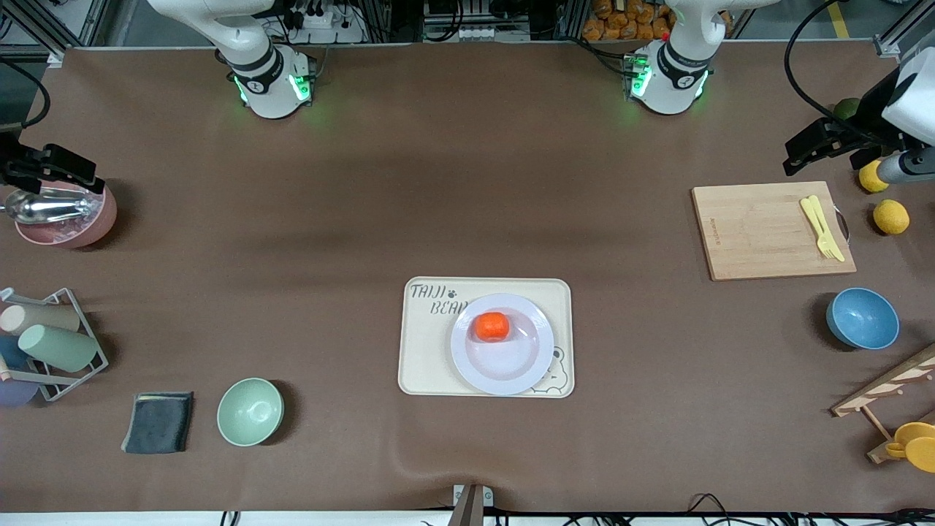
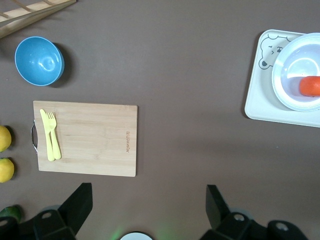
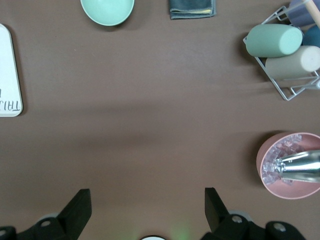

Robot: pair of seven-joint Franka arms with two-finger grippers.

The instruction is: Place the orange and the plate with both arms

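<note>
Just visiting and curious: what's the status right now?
Left tool open, over table by the cutting board. Right tool open, beside the pink bowl. Orange on plate, plate on bear tray. Nothing blocking.

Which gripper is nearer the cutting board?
Left. The left gripper hangs open by the cutting board; the right gripper is open beside the pink bowl.

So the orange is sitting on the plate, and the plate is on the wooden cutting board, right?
Not quite. The orange does sit on the plate, but the front view shows the plate on the cream bear tray. The wooden cutting board holds only a yellow fork and knife.
</note>
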